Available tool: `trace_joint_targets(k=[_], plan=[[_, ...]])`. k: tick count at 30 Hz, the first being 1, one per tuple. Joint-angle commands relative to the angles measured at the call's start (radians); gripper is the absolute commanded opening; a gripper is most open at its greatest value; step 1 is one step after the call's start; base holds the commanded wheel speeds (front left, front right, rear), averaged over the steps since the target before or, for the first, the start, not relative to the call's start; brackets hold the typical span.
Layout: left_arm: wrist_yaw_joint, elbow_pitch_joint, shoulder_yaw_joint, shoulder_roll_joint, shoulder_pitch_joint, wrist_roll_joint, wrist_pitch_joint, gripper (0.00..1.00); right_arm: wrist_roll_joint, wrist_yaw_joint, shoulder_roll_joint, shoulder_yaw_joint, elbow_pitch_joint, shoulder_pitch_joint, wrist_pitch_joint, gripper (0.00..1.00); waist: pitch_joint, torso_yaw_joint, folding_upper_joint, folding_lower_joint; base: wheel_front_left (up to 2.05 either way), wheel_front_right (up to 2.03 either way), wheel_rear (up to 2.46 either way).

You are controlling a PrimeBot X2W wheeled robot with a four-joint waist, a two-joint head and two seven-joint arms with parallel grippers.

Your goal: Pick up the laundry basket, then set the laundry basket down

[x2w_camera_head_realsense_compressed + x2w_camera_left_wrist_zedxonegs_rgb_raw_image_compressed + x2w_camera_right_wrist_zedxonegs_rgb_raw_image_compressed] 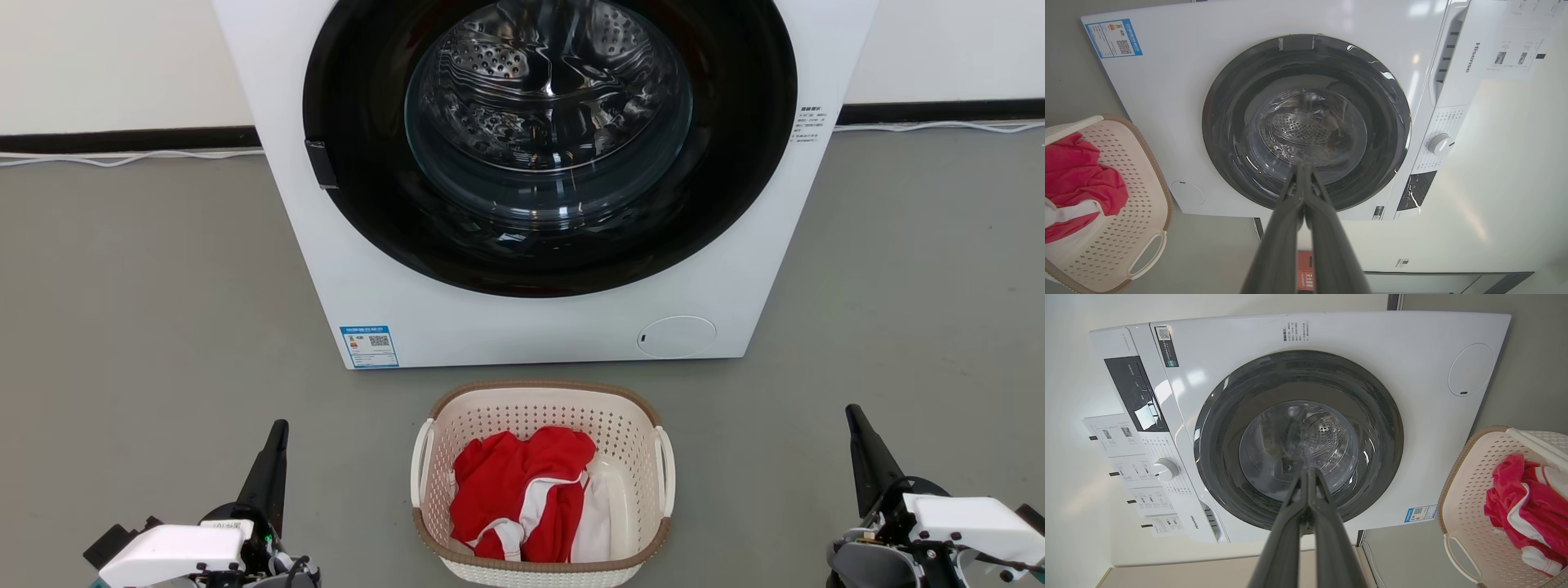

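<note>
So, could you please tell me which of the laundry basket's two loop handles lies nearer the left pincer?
The left handle of the basket in the head view, facing the left pincer; the right handle sits toward the right pincer.

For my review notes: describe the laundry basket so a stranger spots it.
Find the white front-loading washer. On the grey floor before it sits the laundry basket, small, cream, perforated. Its brown rim and the red clothes inside mark it out.

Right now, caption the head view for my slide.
The left gripper and right gripper, both shut, flank the laundry basket of red-and-white clothes on the floor before a front-loading washer.
</note>
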Motion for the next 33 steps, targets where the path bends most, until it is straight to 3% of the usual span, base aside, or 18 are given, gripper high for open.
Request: trace_joint_targets(k=[1,33], plan=[[-0.007,-0.029,0.030,0.010,-0.056,0.000,0.006,0.00,0.007,0.007,-0.008,0.019,-0.030,-0.041,0.007,0.00,0.000,0.000,0.0000,0.0000,0.00,0.00,0.00],[-0.007,-0.029,0.030,0.010,-0.056,0.000,0.006,0.00,0.007,0.007,-0.008,0.019,-0.030,-0.041,0.007,0.00,0.000,0.000,0.0000,0.0000,0.00,0.00,0.00]])
